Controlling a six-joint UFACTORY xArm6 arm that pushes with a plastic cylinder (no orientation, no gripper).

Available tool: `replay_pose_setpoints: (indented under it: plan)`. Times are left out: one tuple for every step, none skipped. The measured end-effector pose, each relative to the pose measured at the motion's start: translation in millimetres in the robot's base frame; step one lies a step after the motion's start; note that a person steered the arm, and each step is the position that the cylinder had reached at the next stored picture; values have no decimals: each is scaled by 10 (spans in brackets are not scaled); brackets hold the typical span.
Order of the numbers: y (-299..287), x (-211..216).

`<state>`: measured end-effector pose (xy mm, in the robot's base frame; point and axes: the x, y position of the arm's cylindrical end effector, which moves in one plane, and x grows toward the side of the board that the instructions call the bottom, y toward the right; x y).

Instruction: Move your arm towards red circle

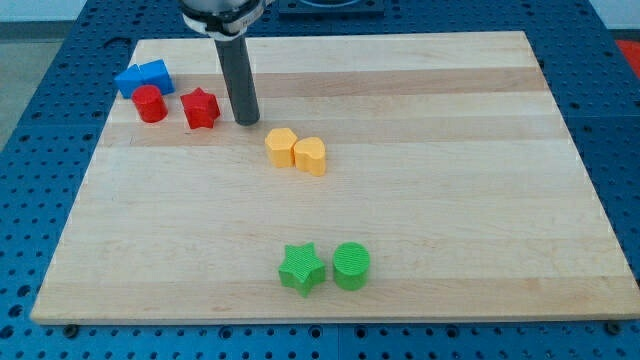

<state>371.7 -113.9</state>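
The red circle (150, 104) sits near the view's top left on the wooden board (450, 200). A red star (200, 108) lies just to its right. My tip (247, 122) rests on the board right of the red star, with a small gap between them, and about two block widths right of the red circle. A blue block (143, 77) lies just above the red circle, touching or nearly touching it.
Two yellow blocks (296, 151) lie side by side below and right of my tip. A green star (301, 268) and a green circle (351, 266) sit near the view's bottom centre. The board's left edge runs close to the red circle.
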Motion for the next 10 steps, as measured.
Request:
replay_pose_setpoints:
  plan:
    - [-506, 292]
    - [-944, 376]
    - [-1208, 376]
    - [-1307, 359]
    - [-1464, 356]
    - [-1640, 356]
    - [-1791, 356]
    - [-1885, 354]
    - [-1886, 109]
    - [-1903, -3]
